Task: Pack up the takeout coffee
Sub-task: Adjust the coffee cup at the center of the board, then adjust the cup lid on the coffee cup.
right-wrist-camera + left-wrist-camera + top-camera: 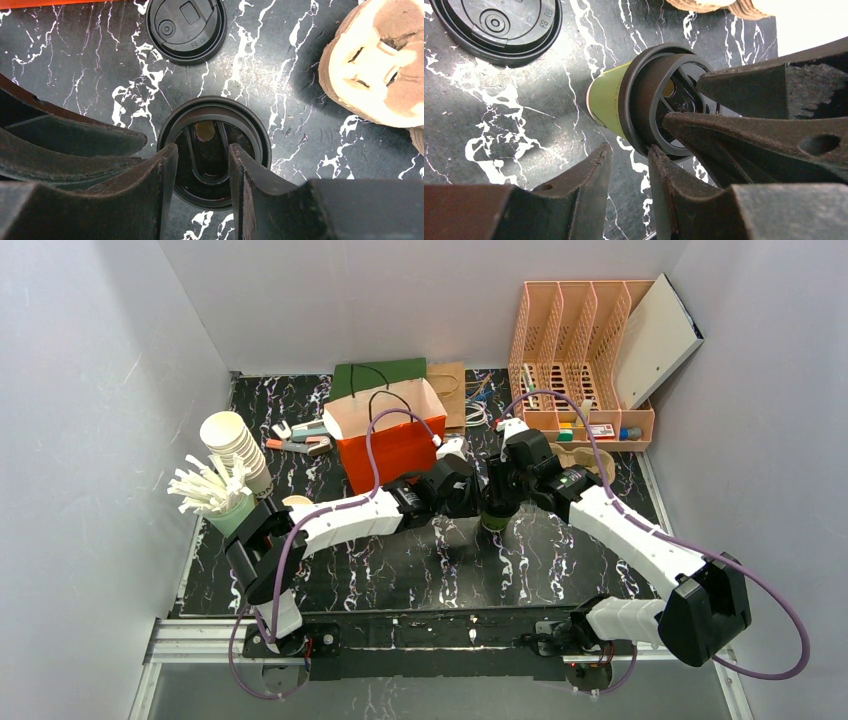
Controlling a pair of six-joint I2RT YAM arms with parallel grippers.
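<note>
One takeout coffee (610, 96), a dark green paper cup under a black lid (252, 131), stands upright near the middle of the black marbled worktop (499, 125). The right gripper (202, 150) hangs directly above it. Its jaws are apart but set narrower than the lid, with the tips on or just over the lid's top rather than around it. That looks like pressing the lid home, not lifting. The left gripper (629, 149) sits just beside the cup, jaws slightly apart with only worktop between them, clamped on nothing, probably there to steady the cup. A spare black lid (187, 27) lies nearby. Behind stands an open orange paper bag (395, 445), the likely destination.
</note>
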